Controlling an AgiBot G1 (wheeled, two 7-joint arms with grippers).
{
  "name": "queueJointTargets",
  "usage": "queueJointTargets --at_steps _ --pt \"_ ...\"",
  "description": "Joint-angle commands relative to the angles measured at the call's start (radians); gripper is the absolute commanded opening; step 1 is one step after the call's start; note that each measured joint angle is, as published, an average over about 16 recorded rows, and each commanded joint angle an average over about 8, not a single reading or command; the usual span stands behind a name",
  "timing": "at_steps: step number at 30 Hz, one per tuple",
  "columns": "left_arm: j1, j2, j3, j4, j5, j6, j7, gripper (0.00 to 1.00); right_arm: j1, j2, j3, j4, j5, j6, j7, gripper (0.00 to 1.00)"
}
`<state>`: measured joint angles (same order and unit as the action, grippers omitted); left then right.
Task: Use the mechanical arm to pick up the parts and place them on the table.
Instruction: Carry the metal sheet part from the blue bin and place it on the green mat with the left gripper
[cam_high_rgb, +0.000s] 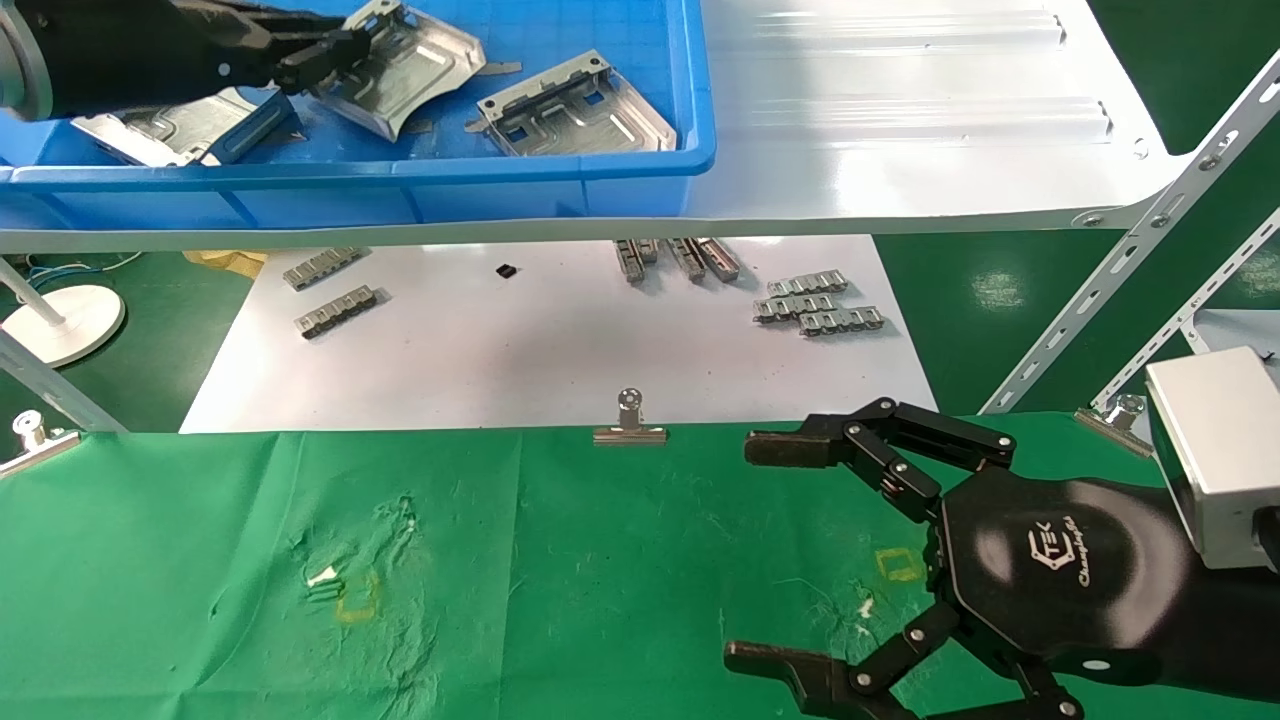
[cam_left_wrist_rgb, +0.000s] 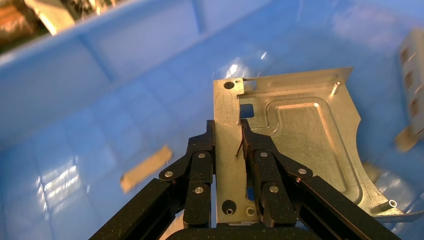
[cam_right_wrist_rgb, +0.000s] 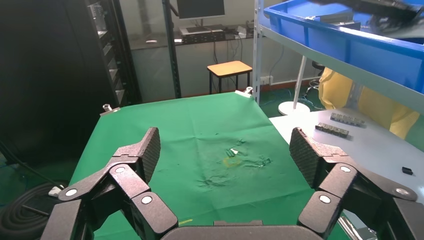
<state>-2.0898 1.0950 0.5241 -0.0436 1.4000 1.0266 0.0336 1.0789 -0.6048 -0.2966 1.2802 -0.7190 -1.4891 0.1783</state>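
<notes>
My left gripper (cam_high_rgb: 345, 50) reaches into the blue bin (cam_high_rgb: 400, 185) on the white shelf and is shut on the rim of a silver stamped plate (cam_high_rgb: 415, 65). The left wrist view shows the fingers (cam_left_wrist_rgb: 200, 155) pinching the plate's (cam_left_wrist_rgb: 300, 135) flat edge strip, the plate tilted above the bin floor. Two more plates lie in the bin, one at the left (cam_high_rgb: 180, 130) and one at the right (cam_high_rgb: 575, 110). My right gripper (cam_high_rgb: 770, 550), with the TEK logo on its palm, is open and empty over the green-cloth table (cam_high_rgb: 500, 580), as the right wrist view (cam_right_wrist_rgb: 225, 150) shows.
A white board (cam_high_rgb: 500, 350) behind the table holds small grey linked strips (cam_high_rgb: 815, 305). Silver binder clips (cam_high_rgb: 630, 425) hold the cloth's far edge. The glossy white shelf (cam_high_rgb: 900, 120) overhangs the board. Yellow square outlines (cam_high_rgb: 355, 600) mark the wrinkled cloth. A white lamp base (cam_high_rgb: 60, 320) stands at left.
</notes>
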Motion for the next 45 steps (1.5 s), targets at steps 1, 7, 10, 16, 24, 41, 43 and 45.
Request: queueJointTargets --at_steps 1,7,10,16,24,41,43,45 --pt "0.000 -0.002 -0.010 -0.003 -0.014 0.000 0.011 0.00 0.000 0.000 0.000 0.000 0.000 0.000 0.000 1.00" --pt "-0.010 -0.032 -0.037 -0.040 -0.057 0.142 0.077 0.00 0.000 0.000 0.000 0.000 0.000 0.000 0.000 1.00" --pt "-0.008 -0.055 -0.046 -0.064 -0.077 0.276 0.117 0.00 0.000 0.000 -0.001 0.000 0.000 0.000 0.000 1.00" --pt "0.020 -0.102 -0.045 -0.128 -0.098 0.520 0.214 0.00 0.000 0.000 -0.001 0.000 0.001 0.000 0.000 1.00" --pt "0.155 -0.218 0.028 -0.396 -0.218 0.583 0.263 0.00 0.000 0.001 -0.001 0.000 0.001 0.001 -0.001 1.00" --pt "0.415 -0.393 0.336 -0.604 -0.221 0.530 0.568 0.06 0.000 0.001 -0.002 0.000 0.001 0.001 -0.001 1.00" --pt "0.427 -0.386 0.349 -0.577 -0.204 0.513 0.595 0.24 0.001 0.001 -0.002 0.000 0.002 0.001 -0.001 1.00" --pt "0.437 -0.376 0.356 -0.552 -0.191 0.496 0.611 0.49 0.001 0.001 -0.002 0.000 0.002 0.001 -0.001 1.00"
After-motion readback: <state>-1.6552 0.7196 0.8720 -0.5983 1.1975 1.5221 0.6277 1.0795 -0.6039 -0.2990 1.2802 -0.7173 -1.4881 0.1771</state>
